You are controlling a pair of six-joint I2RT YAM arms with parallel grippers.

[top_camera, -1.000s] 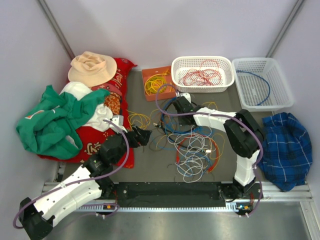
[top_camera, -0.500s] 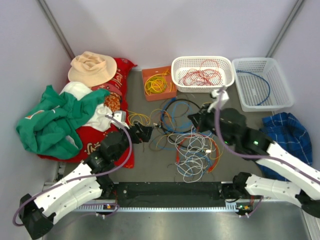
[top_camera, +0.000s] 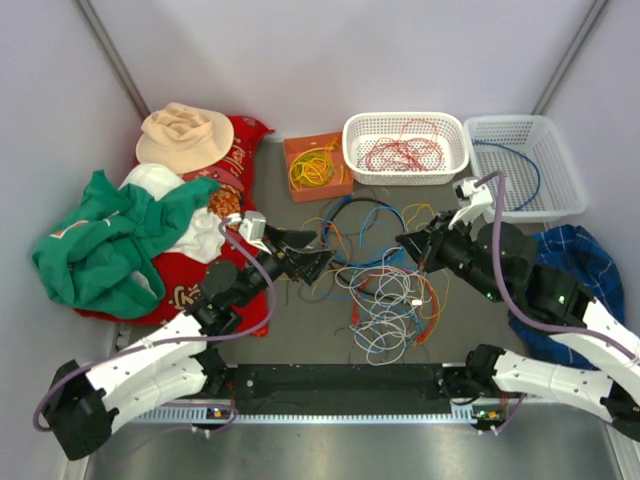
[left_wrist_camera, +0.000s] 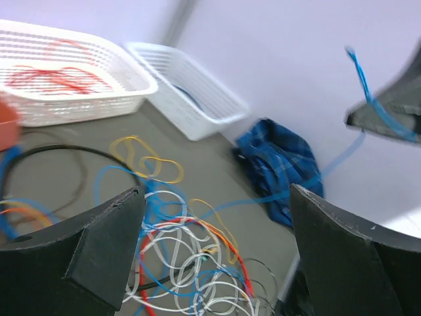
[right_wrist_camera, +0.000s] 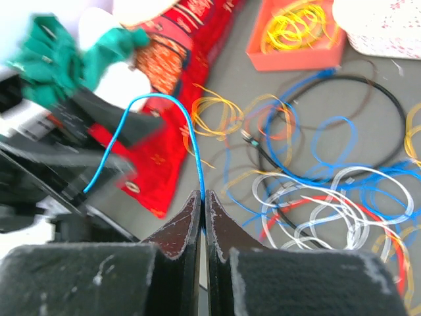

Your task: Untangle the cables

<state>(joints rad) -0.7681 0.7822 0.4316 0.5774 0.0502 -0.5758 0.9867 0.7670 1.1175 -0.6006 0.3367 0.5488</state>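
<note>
Grey walls boxed in a grey counter [top_camera: 300, 335]. From above, the cables [top_camera: 385, 300] lay heaped at its middle between my arms, with blue, red, white, yellow and black loops crossing one another. My left end effector [top_camera: 312, 255] hung at the heap's left edge and my right end effector [top_camera: 408, 243] at its upper right. Through the left wrist, the jaws stood wide apart and empty above the heap. Through the right wrist, the jaws were pinched together on a thin blue cable [right_wrist_camera: 196, 151] that arched away limp. I judged these wires light, floppy and slick, best gripped on a free stretch outside the knot.
</note>
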